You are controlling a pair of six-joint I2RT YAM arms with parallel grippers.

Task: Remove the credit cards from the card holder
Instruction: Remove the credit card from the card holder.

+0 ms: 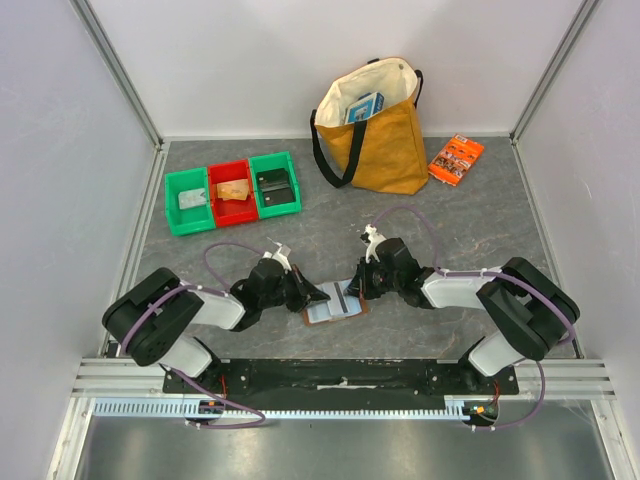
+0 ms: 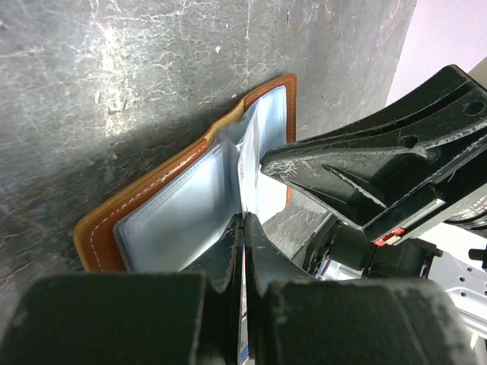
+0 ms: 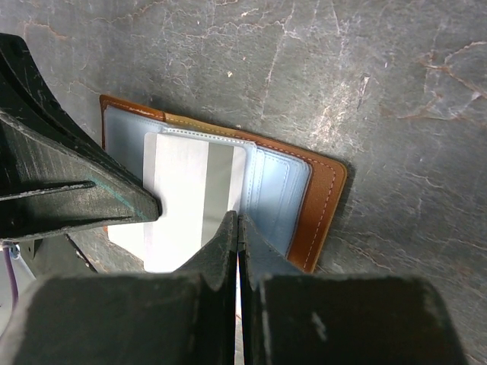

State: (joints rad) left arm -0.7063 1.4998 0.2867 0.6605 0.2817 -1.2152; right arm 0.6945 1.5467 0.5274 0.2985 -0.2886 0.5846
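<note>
Right end effector (image 3: 237, 219) pinches the white grey-striped plastic card (image 3: 179, 198), long axis toward it. Left end effector (image 2: 243, 219) clamps the brown leather card holder (image 2: 99, 236) opposite.

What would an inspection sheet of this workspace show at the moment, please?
Surface: dark stone-look table.
Job's things: card holder lies open at front centre; a white card with a grey stripe sits partly out of a pocket.
Clutter: three bins with small items, tote bag, orange packet, all at the back.
Hands: left hand shut on a pocket leaf of the card holder; right hand shut, apparently on the card's edge.
Cables: purple cables loop over both arms, clear of the card holder.
Surroundings: pale walls with a metal frame.
</note>
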